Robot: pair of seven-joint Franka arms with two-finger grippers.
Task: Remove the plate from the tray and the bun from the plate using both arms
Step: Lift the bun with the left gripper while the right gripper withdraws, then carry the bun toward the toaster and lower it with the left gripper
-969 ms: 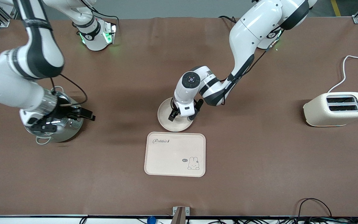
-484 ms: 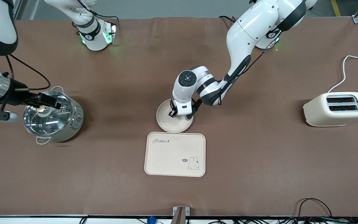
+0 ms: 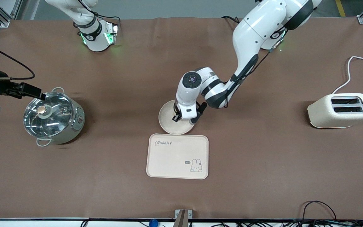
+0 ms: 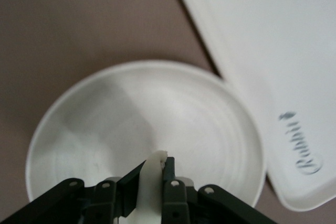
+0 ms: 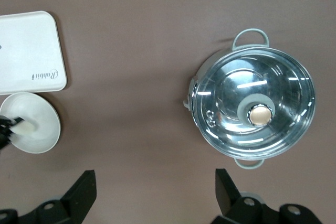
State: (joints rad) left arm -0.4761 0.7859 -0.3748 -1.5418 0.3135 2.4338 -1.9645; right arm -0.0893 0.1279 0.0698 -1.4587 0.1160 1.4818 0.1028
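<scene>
We have the left gripper [image 3: 186, 119] down over the plate [image 3: 167, 119], its fingers [image 4: 169, 183] pinching the bun [image 4: 152, 177] between them; in the left wrist view the pale bun shows as a narrow strip squeezed between the two dark pads, with the plate's bowl spreading out directly under the fingertips. The plate sits on the bare table just beside the tray [image 3: 177, 156], their rims close to touching, so the plate is already off the tray and the bun looks like the step we have in hand.

We judge the main risk to be the grip itself: the bun looks soft and is caught on only a thin part of it, so it could squash, tear or slip out as we lift. If the fingertips are pressing on the plate surface, the plate could drag along and knock against the tray's edge.

Our right gripper [image 5: 152, 192] hangs near the lidded steel pot [image 3: 53, 118], fingers spread wide and holding nothing; that arm is moving up and away.

We can read "Rabbit" in script on the tray, near a small rabbit drawing. The toaster [image 3: 341, 110] carries a red warning label we cannot read
</scene>
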